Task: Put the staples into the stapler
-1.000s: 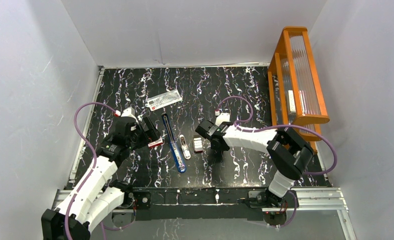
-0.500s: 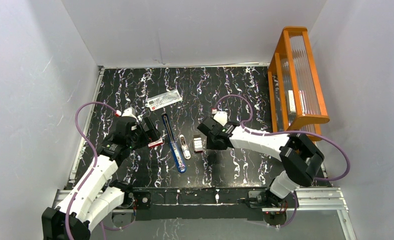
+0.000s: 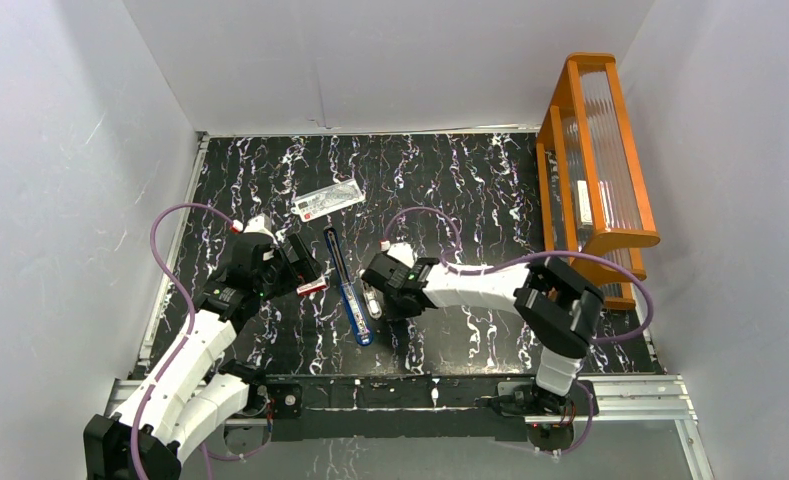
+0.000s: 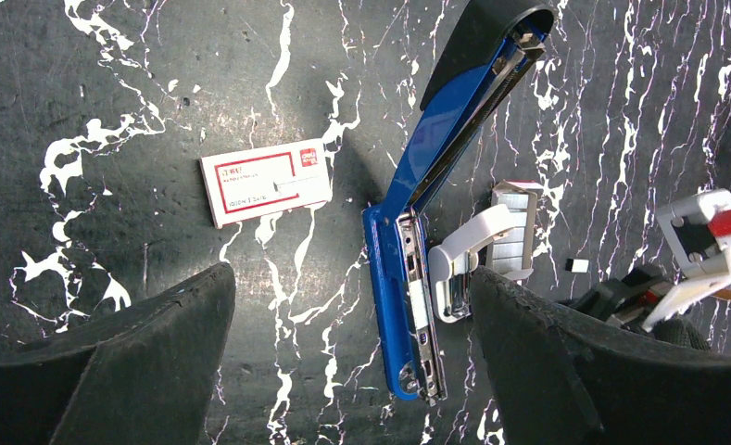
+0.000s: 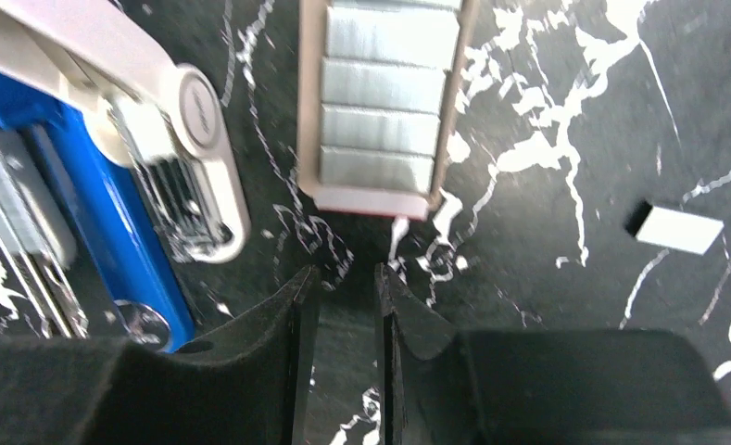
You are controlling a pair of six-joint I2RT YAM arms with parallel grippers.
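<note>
The blue stapler lies open on the black marbled table, its upper arm sticking up and its silver rail facing up. The tray of silvery staples lies just right of it; in the top view my right gripper covers it. The red-and-white sleeve lies left of the stapler. My left gripper is wide open and empty, hovering left of the stapler, by the sleeve. My right gripper has only a narrow gap, holds nothing, and is just short of the tray's near end.
A small white-and-metal tool lies between stapler and tray. A tiny white chip lies right of the tray. A clear packet lies farther back. An orange rack stands at the right edge.
My right arm has swung left, carrying its gripper from right of the tray to over it, close to the stapler. The left arm has not moved.
</note>
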